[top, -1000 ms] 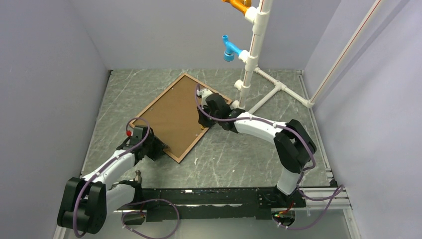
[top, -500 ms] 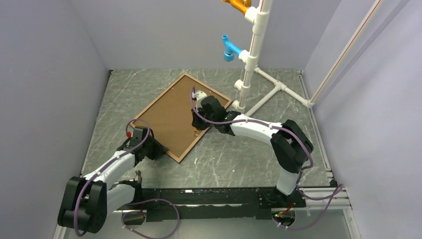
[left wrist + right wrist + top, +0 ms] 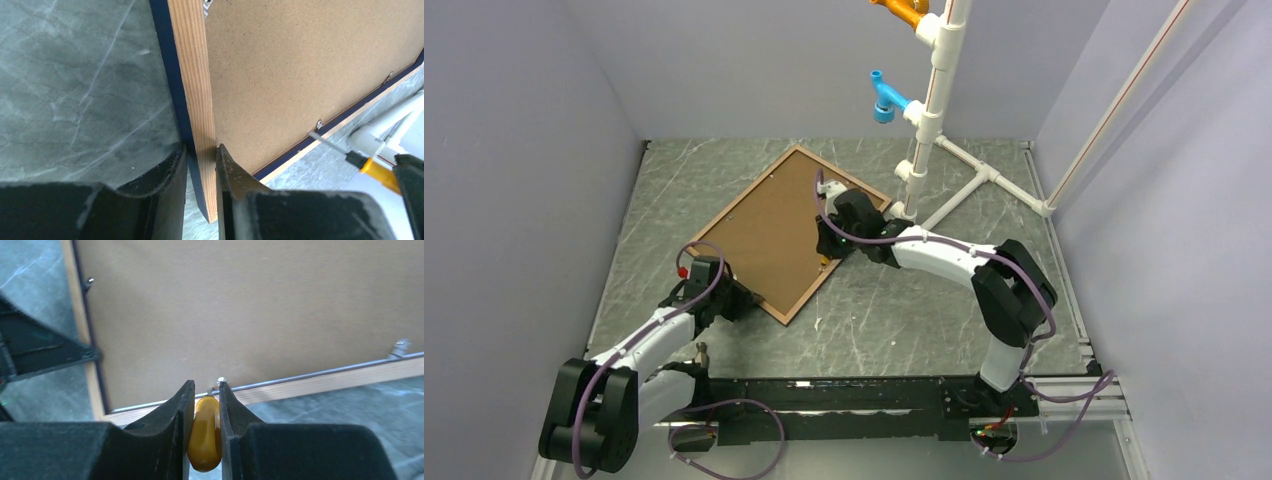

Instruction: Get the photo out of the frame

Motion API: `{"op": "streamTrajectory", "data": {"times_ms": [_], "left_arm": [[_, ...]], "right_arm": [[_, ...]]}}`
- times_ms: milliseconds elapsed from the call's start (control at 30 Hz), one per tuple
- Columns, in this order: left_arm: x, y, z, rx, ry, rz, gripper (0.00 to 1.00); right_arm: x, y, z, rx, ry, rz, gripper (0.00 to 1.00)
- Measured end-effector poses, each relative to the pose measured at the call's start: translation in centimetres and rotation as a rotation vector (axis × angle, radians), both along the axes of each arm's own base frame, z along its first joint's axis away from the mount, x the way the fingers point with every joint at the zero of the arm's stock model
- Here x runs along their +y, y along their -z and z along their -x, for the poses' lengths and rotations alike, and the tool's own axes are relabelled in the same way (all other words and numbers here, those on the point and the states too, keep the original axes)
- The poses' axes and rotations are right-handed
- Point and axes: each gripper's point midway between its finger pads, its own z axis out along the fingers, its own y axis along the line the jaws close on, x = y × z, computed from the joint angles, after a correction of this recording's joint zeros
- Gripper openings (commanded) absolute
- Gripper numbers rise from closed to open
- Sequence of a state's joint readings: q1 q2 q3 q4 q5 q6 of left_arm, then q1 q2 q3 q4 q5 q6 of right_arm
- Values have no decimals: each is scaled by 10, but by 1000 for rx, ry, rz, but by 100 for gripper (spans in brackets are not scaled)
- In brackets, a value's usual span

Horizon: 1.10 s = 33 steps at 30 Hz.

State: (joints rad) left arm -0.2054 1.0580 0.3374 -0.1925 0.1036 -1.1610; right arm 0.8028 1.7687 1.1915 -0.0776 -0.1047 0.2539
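Note:
The frame (image 3: 742,192) lies face down and skewed on the marbled table, its wooden back rail (image 3: 192,75) edged in navy. Of the photo only the brown backing board (image 3: 774,230) shows inside it; the print side is hidden. My left gripper (image 3: 742,298) is at the frame's near corner. Its jaws (image 3: 201,155) are shut on the rail, one finger outside against the navy edge and one on the board side. My right gripper (image 3: 206,387) is shut on a yellow-handled screwdriver (image 3: 205,432) at the frame's right edge (image 3: 325,382), its tip at a small metal tab (image 3: 220,381).
A white PVC pipe stand (image 3: 924,130) with a blue fitting (image 3: 884,100) and an orange one (image 3: 902,10) rises just behind the frame's right corner. Its feet spread to the back right. More metal tabs (image 3: 400,346) sit along the frame's inner edge. Grey walls close in on three sides.
The left jaws have closed in onto the frame's rail. The right gripper with the screwdriver shifted slightly left along the frame's edge and came partly back. The frame stays put.

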Motion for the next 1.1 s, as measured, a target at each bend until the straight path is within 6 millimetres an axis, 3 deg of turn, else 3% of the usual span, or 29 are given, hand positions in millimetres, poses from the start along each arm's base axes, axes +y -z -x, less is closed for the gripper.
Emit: {"op": "streamTrajectory", "data": {"times_ms": [133, 300, 667, 1100], "left_arm": [[1, 0, 1, -2, -5, -2, 10], [1, 0, 1, -2, -4, -1, 4], [0, 0, 1, -2, -3, -1, 0], [1, 0, 1, -3, -4, -1, 0]], "right_arm": [[-19, -2, -20, -18, 38, 48, 0], [-19, -6, -33, -51, 25, 73, 0], [-11, 0, -23, -26, -17, 68, 0], [16, 1, 4, 16, -56, 1, 0]]}}
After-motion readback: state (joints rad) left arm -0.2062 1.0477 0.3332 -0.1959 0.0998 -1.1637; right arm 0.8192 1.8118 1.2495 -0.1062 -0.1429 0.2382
